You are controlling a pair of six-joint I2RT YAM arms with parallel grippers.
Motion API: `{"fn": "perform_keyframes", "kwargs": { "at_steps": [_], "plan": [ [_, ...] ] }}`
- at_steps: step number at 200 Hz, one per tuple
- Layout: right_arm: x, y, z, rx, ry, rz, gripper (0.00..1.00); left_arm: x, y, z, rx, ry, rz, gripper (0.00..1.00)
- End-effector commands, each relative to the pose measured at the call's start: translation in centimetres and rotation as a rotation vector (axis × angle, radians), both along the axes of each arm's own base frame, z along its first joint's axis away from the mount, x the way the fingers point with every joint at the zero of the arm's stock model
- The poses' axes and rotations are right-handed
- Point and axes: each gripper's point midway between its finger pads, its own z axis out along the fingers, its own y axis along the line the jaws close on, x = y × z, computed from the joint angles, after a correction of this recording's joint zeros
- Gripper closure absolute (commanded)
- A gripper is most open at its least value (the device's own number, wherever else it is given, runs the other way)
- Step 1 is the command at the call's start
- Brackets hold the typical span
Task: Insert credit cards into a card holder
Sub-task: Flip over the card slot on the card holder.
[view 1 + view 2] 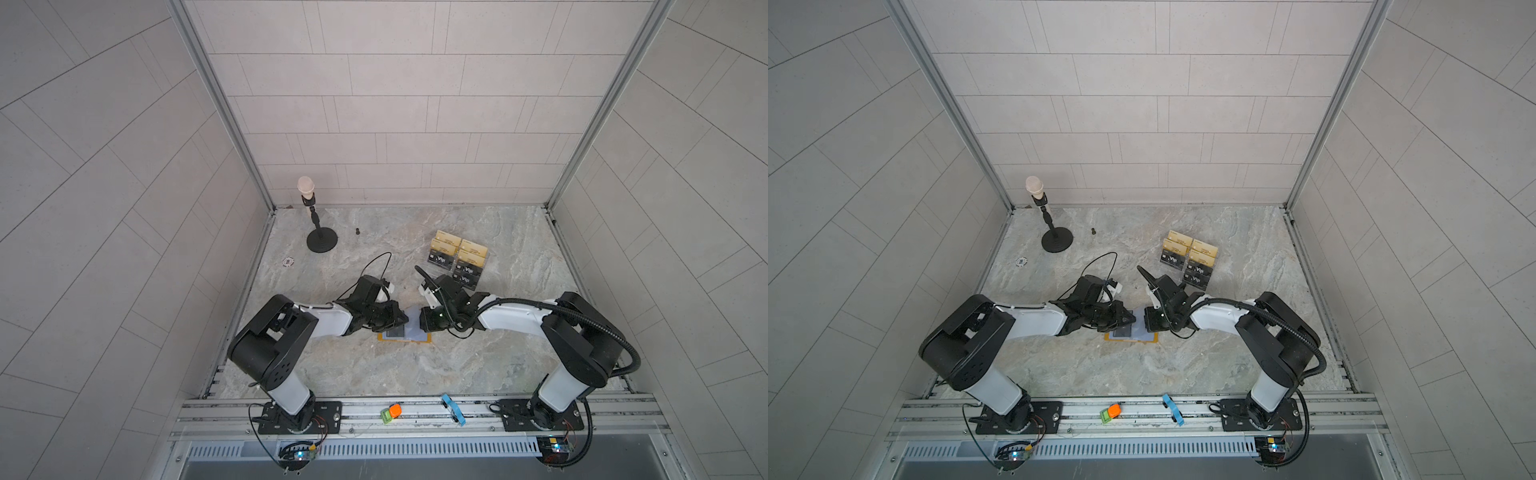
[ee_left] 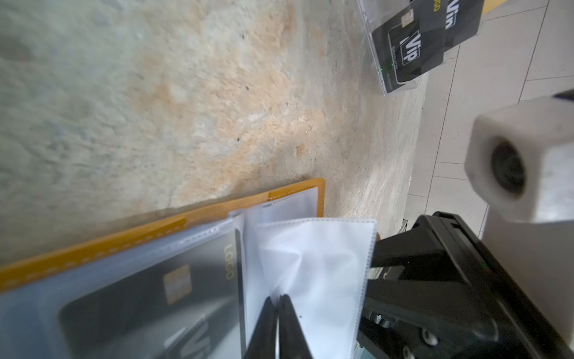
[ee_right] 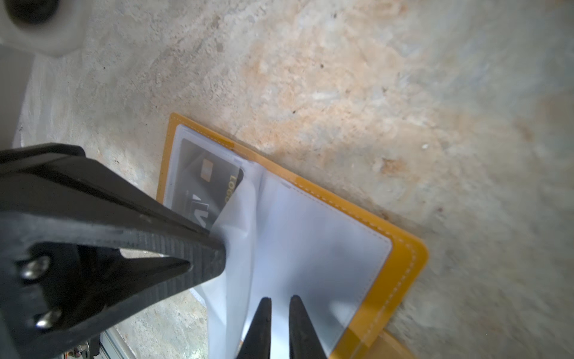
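There is one card holder (image 3: 407, 264). The black credit cards (image 1: 444, 260) number four: three in the clear stand (image 2: 397, 88) and one inside the holder. The gold cards (image 1: 449, 239) also number four, all in that single stand. There are two robot arms (image 1: 328, 323) and two grippers, the left gripper (image 2: 278, 307) and the right gripper (image 3: 279, 307). The table also carries one microphone (image 1: 305, 186), one small black item (image 1: 356, 231) and one round white disc (image 1: 287, 261). The front rail holds one orange-and-green item (image 1: 392, 412) and one blue item (image 1: 454, 409).
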Motion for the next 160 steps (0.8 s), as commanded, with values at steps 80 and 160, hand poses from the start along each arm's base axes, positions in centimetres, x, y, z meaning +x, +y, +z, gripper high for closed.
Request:
{"fn": "perform_keyframes", "kwargs": {
  "at_steps": [80, 160],
  "plan": [
    [0.4, 2.6, 0.7, 0.035, -0.008, 0.037, 0.84, 0.7, 4.5, 2.7, 0.157, -0.114, 0.086, 0.5],
    [0.4, 4.6, 0.2, 0.056, 0.012, 0.039, 0.84, -0.2, 7.9, 2.5, 0.232, -0.138, 0.147, 0.63]
  ]
}}
